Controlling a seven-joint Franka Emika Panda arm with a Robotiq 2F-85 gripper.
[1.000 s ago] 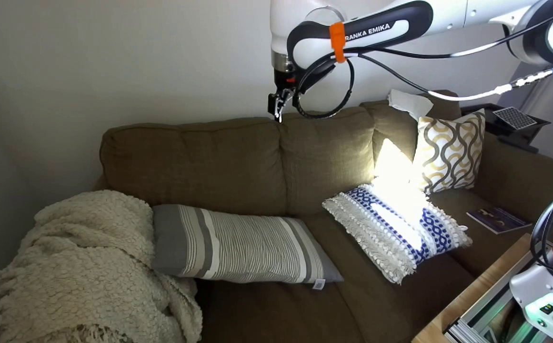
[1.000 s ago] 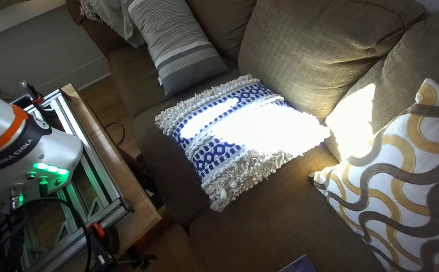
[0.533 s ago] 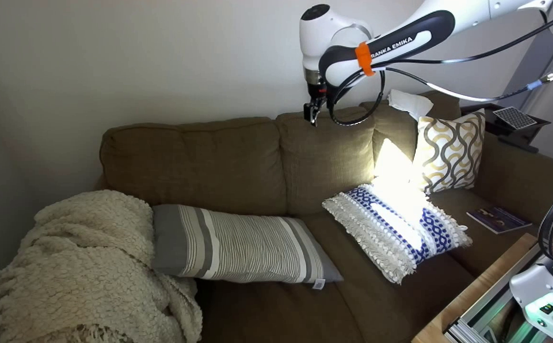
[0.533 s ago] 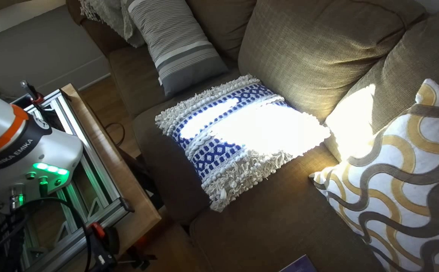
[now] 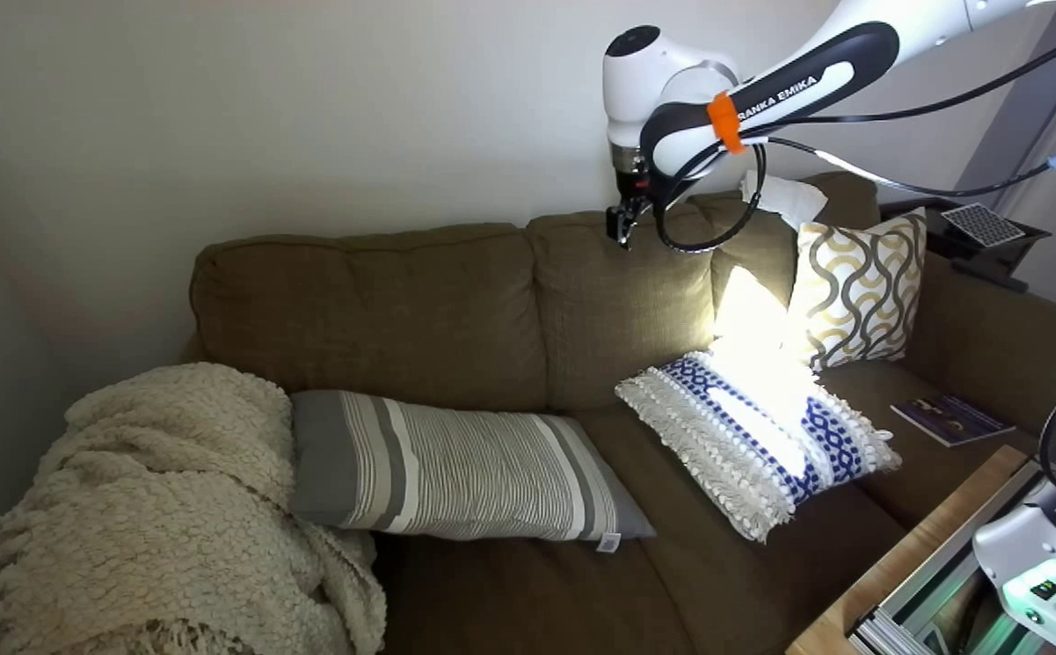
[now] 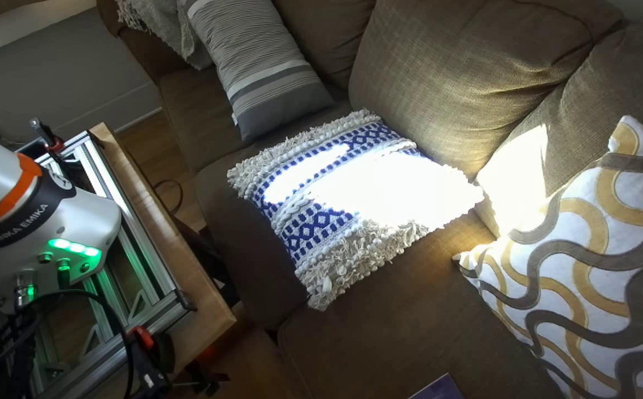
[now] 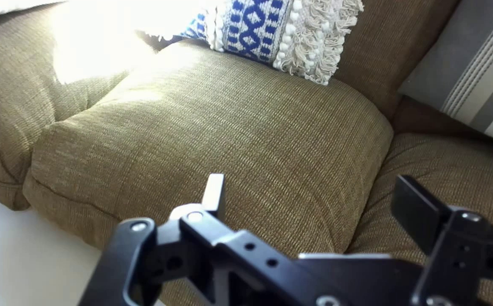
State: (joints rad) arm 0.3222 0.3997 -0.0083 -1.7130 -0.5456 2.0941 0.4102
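I'm seeing the end effector [image 7: 312,195] hanging wide open, holding nothing, over the back cushion [image 7: 216,140]; the blue pillow [image 5: 759,441] is lying lower, out in front of that cushion, on the seat [image 5: 659,473].

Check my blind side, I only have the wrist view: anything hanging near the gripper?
Observer: Yes, in an exterior view a black cable loop hangs beside the gripper.
Operator: What's at the hidden end of the gray striped pillow?
Observer: A bunched cream throw blanket.
Operator: Anything on the seat beyond the blue-and-white fringed pillow?
Observer: A thin book or magazine, lying flat near the armrest.
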